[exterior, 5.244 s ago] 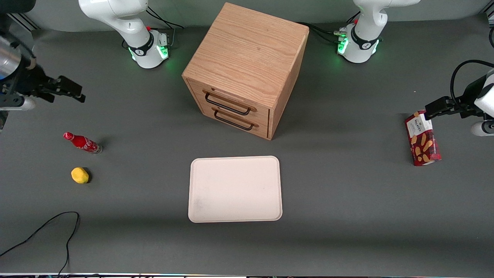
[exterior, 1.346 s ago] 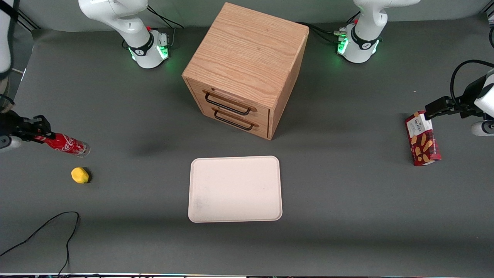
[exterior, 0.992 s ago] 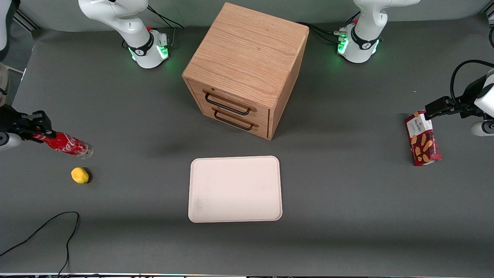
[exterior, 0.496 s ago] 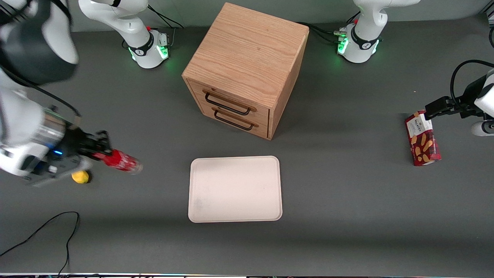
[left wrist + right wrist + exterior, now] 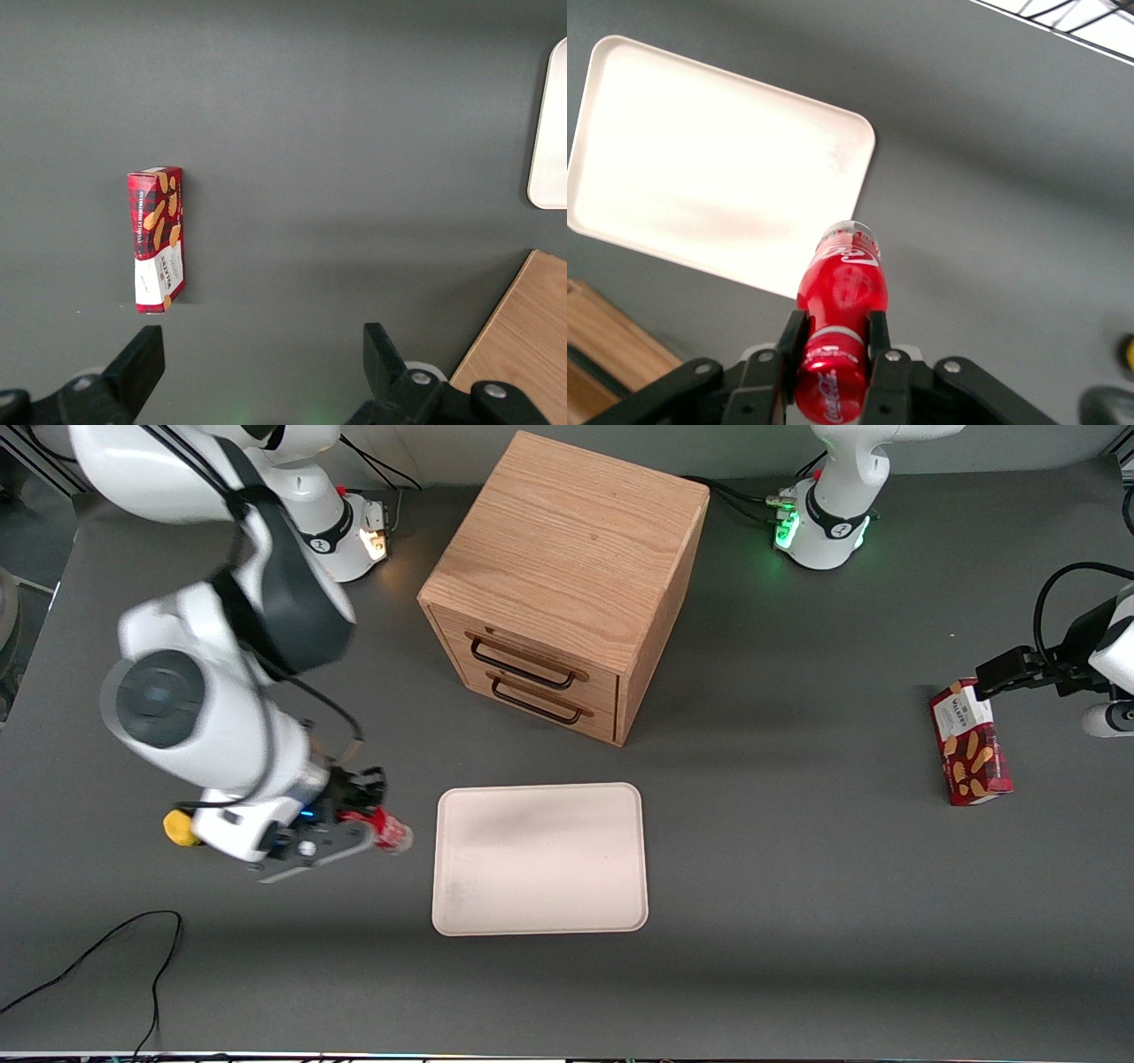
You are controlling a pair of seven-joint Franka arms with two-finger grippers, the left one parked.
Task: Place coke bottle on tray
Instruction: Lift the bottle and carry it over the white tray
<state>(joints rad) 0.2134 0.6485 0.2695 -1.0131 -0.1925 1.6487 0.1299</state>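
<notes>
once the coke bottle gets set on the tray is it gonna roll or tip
The coke bottle is slim and round, so laid flat on the tray it would probably roll; the low rim may stop it. Stood up, its narrow base likely tips easily. The gripper is shut on it beside the tray.

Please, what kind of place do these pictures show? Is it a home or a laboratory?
Most likely a robotics laboratory, not a home. Robot arms are bolted to a table covered with a grey mat. The gripper holds a coke bottle in its jaws beside a tray, near a small wooden drawer cabinet.
</notes>
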